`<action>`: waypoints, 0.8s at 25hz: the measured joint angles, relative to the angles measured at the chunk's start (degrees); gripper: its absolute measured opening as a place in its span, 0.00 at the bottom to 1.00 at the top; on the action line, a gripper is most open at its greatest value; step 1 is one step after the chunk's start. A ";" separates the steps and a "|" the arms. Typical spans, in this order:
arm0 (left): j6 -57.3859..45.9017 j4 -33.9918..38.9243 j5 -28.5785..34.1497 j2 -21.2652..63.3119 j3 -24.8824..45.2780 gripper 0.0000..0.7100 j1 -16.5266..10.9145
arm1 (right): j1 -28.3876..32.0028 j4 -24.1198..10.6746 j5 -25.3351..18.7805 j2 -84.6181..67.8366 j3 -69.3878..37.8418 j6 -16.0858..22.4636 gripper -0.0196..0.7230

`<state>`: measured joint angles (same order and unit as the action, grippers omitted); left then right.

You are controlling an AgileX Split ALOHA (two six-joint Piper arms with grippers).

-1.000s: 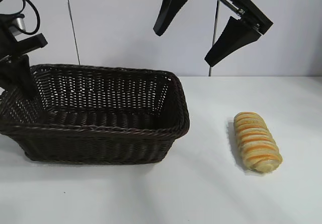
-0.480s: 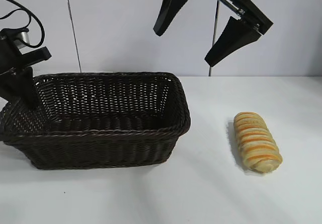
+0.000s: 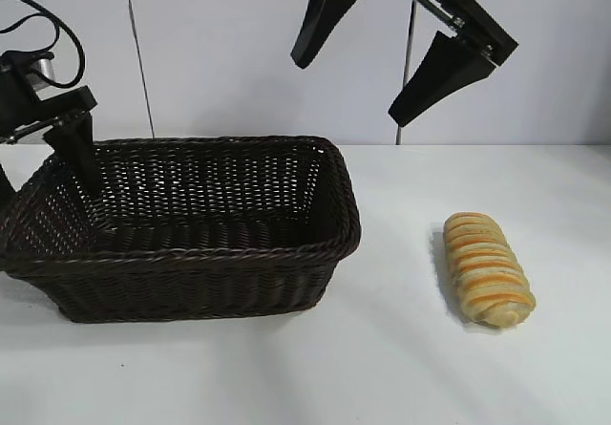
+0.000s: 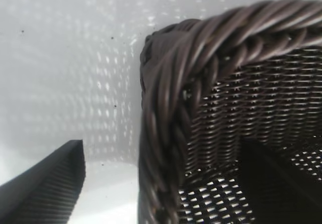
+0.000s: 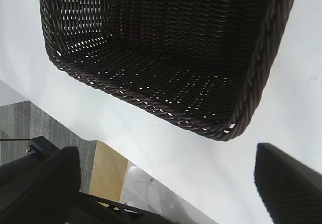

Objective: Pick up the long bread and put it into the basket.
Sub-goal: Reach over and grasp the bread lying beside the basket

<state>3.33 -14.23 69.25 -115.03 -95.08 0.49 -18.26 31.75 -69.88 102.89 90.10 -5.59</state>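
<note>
The long bread [image 3: 487, 269], golden-tan with orange-brown stripes, lies on the white table at the right, well apart from the basket. The dark brown wicker basket [image 3: 191, 272] stands flat at the left and holds nothing. My left gripper [image 3: 43, 172] is open and straddles the basket's left rim [image 4: 166, 108], with one finger inside the basket and one outside. My right gripper [image 3: 355, 81] hangs wide open and empty high above the table, over the gap between basket and bread. The right wrist view shows the basket [image 5: 151, 58] below it, and the bread is out of that view.
The white table [image 3: 401, 368] extends in front of and between the basket and the bread. A white wall stands behind. In the right wrist view the table's edge [image 5: 166, 163] and the floor beyond it show.
The basket, tilted and held at its left rim a second ago, has settled flat. My left gripper has opened and let go of the rim. The right arm and bread have not moved.
</note>
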 joint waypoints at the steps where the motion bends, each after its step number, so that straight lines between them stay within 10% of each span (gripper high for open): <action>1: -0.67 0.37 0.00 1.44 -0.74 0.85 -0.14 | 0.00 0.00 0.00 0.00 0.00 0.00 0.90; 12: -6.77 9.91 1.54 17.49 -3.13 0.85 -0.93 | 0.00 0.00 0.00 0.00 0.00 0.00 0.90; 20: -12.52 20.52 2.31 22.76 -3.07 0.85 -12.23 | 0.00 -1.34 0.18 0.00 0.05 -0.11 0.90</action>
<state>-9.19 6.29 71.55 -92.26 -98.15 -11.75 -18.26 30.42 -69.70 102.89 90.14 -5.70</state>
